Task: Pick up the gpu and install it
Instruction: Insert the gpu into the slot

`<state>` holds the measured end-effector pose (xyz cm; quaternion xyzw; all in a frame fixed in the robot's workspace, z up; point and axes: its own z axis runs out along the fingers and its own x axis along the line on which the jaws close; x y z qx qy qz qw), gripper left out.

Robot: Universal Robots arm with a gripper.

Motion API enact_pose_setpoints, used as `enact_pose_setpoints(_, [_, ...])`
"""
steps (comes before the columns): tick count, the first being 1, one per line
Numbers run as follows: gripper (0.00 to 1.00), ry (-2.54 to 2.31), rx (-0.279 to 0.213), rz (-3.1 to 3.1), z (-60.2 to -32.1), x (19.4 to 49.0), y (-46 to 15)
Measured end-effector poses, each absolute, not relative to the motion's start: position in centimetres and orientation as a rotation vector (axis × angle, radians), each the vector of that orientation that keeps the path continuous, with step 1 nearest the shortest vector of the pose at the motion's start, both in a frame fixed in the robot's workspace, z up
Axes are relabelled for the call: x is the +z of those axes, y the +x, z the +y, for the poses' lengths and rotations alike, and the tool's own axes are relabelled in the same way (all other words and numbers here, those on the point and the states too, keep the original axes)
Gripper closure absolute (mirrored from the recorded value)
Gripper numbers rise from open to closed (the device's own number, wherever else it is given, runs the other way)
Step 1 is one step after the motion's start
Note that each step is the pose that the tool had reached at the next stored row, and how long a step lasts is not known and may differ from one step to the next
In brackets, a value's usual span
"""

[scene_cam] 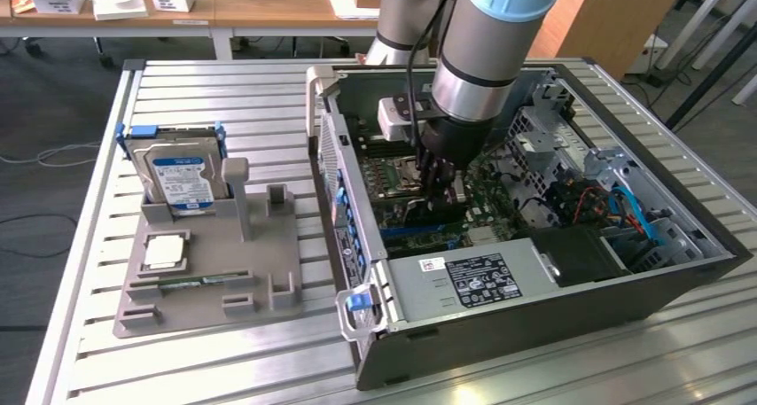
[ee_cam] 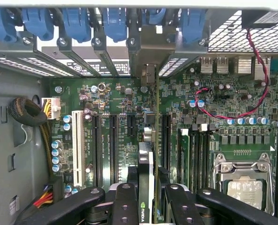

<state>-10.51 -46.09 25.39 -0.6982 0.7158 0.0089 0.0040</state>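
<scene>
Grey sheet metal comes nearest: the labelled power supply [scene_cam: 467, 281] at the six o'clock end of the open computer case [scene_cam: 533, 334], which lies on its side on the slatted aluminium tabletop [scene_cam: 83, 272]. Past it, near the case's centre, the arm [scene_cam: 485, 50] reaches down from twelve o'clock and sets the hand [scene_cam: 444, 179] low over the green motherboard [scene_cam: 396, 170]. In the wrist view the hand [ee_cam: 147, 190] is clamped on the gpu [ee_cam: 146, 164]: black fingers [ee_cam: 124, 204] press on either face of the dark card. The card stands on edge, in line with the long black expansion slots [ee_cam: 113, 145], and runs toward the row of blue latches [ee_cam: 115, 23] at the case's rear wall. Whether its lower edge sits in a slot I cannot tell. At nine o'clock of the case in the exterior view, a grey holder [scene_cam: 190, 312] carries an upright blue-labelled hard drive [scene_cam: 177, 175] and a flat memory stick [scene_cam: 190, 282]. Wooden desks [scene_cam: 272, 11] stand farthest, at twelve o'clock.
</scene>
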Motion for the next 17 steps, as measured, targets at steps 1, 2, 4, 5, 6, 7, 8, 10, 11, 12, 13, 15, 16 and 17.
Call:
enact_pose_setpoints(1, [0.73, -2.188, 0.028, 2.243, -46.09, 25.36, -10.51])
enact_pose_setpoints(2, [0.73, -2.188, 0.028, 2.243, -46.09, 25.33, -10.51])
enact_pose_setpoints(4, [0.73, -2.188, 0.028, 2.243, -46.09, 25.32, -10.51])
enact_pose_setpoints(5, [0.73, -2.188, 0.028, 2.243, -46.09, 25.31, -10.51])
enact_pose_setpoints(6, [0.73, -2.188, 0.028, 2.243, -46.09, 25.31, -10.51])
enact_pose_setpoints(7, [0.73, -2.188, 0.028, 2.243, -46.09, 25.3, -10.51])
enact_pose_setpoints(8, [0.73, -2.188, 0.028, 2.243, -46.09, 25.28, -10.51])
enact_pose_setpoints(10, [0.73, -2.188, 0.028, 2.243, -46.09, 25.28, -10.51])
enact_pose_setpoints(11, [0.73, -2.188, 0.028, 2.243, -46.09, 25.26, -10.51])
enact_pose_setpoints(12, [0.73, -2.188, 0.028, 2.243, -46.09, 25.26, -10.51])
enact_pose_setpoints(13, [0.73, -2.188, 0.028, 2.243, -46.09, 25.27, -10.51])
enact_pose_setpoints(15, [0.73, -2.188, 0.028, 2.243, -46.09, 25.26, -10.51])
enact_pose_setpoints(16, [0.73, -2.188, 0.028, 2.243, -46.09, 25.26, -10.51])
enact_pose_setpoints(17, [0.73, -2.188, 0.028, 2.243, -46.09, 25.23, -10.51])
